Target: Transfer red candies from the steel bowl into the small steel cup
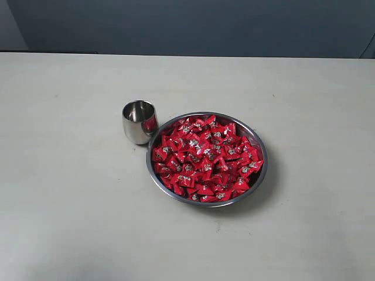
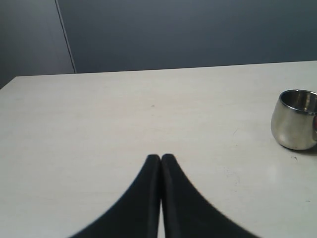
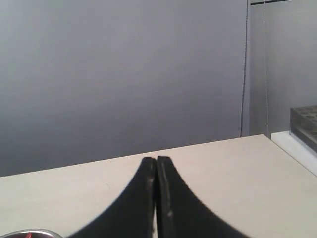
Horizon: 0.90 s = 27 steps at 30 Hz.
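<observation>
A wide steel bowl (image 1: 259, 186) sits mid-table, heaped with red candies (image 1: 206, 158) in shiny wrappers. The small steel cup (image 1: 139, 121) stands upright against the bowl's left rim and looks empty. The cup (image 2: 294, 119) also shows at the edge of the left wrist view, well away from my left gripper (image 2: 160, 157), whose black fingers are pressed together and hold nothing. My right gripper (image 3: 156, 159) is shut too, with nothing in it. A sliver of the bowl's rim (image 3: 34, 232) with a bit of red shows at that view's edge. Neither gripper appears in the exterior view.
The pale table (image 1: 70, 205) stretches on all sides of the bowl and cup. A grey wall runs behind its far edge. A dark rack (image 3: 304, 124) stands beyond the table's edge in the right wrist view.
</observation>
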Available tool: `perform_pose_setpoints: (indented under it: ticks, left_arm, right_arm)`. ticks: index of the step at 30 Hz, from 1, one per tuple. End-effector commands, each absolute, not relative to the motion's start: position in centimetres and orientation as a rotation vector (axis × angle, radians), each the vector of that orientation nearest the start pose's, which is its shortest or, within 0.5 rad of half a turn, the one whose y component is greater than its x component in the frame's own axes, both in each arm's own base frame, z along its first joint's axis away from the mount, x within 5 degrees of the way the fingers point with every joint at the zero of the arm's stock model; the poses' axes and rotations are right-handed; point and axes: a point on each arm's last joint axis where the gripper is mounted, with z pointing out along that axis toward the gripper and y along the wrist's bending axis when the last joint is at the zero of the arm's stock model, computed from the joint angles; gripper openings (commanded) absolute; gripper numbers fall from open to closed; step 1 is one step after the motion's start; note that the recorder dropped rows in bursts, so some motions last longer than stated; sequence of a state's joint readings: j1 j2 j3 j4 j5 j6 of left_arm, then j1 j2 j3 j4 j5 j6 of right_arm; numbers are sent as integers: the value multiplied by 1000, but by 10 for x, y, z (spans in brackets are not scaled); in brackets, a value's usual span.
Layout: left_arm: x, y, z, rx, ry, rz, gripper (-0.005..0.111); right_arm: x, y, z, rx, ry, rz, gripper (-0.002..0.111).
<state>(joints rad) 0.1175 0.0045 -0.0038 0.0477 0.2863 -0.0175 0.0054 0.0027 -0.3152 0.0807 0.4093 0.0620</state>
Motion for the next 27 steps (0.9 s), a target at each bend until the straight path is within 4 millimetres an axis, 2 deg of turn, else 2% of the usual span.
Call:
perform_pose_setpoints:
  ticks: [1,27]
  left_arm:
    - [54,8,187,-92,1767,114,0]
    - [54,8,187,-92,1767,114,0]
  right_arm:
    - [29,3,278,75,1620,127,-1]
    - [29,7,274,107,1658,222,-1]
